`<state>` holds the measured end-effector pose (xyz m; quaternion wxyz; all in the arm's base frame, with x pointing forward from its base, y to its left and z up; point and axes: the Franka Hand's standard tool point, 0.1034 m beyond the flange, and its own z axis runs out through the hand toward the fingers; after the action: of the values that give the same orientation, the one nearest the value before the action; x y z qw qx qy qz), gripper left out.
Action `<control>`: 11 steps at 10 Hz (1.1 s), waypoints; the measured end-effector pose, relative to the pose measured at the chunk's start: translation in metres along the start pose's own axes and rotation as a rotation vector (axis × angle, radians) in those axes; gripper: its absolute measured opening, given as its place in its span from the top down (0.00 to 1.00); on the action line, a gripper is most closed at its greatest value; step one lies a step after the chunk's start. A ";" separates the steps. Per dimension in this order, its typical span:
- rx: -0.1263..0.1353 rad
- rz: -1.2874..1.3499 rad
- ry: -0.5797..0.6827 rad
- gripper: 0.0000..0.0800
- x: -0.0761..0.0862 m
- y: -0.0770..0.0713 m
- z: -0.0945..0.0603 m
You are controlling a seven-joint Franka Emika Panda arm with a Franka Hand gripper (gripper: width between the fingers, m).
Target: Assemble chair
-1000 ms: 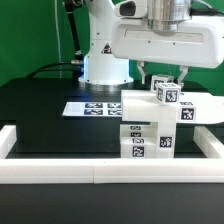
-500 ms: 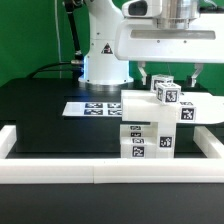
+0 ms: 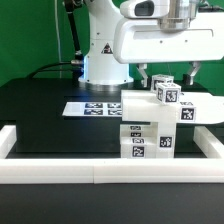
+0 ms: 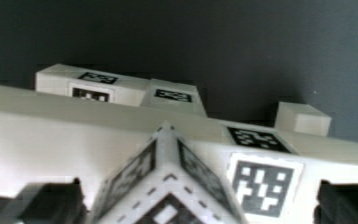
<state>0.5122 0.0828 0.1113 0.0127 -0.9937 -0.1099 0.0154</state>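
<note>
The chair (image 3: 155,122) is a white blocky stack of interlocked parts with black-and-white tags, standing on the black table at the exterior view's right, just behind the front rail. Its topmost tagged block (image 3: 166,92) sticks up at the back. My gripper (image 3: 167,72) hangs straight above that block, open, with one dark finger (image 3: 143,70) on each side and nothing held. In the wrist view the chair's tagged blocks (image 4: 247,180) fill the space below, and my gripper (image 4: 202,205) shows only as dark fingertips (image 4: 48,200) at the picture's edge, well apart.
The marker board (image 3: 92,107) lies flat on the table at the chair's left in the exterior view. A long low white border rail (image 3: 60,172) runs along the front, with side rails (image 3: 8,140) at both ends. The robot's base (image 3: 100,60) stands behind.
My gripper has opened wider and moved a little level above the chair's top block. The chair has not moved.
</note>
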 end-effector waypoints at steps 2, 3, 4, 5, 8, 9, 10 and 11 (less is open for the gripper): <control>0.000 -0.106 -0.001 0.19 0.000 0.002 0.001; 0.000 -0.182 -0.002 0.19 -0.001 0.003 0.001; 0.000 -0.258 -0.002 0.19 -0.001 0.004 0.001; 0.000 -0.323 -0.002 0.19 -0.001 0.005 0.001; 0.000 -0.319 -0.002 0.34 -0.001 0.007 0.001; 0.000 -0.318 -0.002 0.51 -0.001 0.007 0.001; 0.000 -0.309 -0.002 0.65 -0.001 0.007 0.001; 0.000 -0.295 -0.002 0.64 -0.001 0.007 0.001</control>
<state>0.5127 0.0757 0.1100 0.0148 -0.9668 -0.2548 0.0145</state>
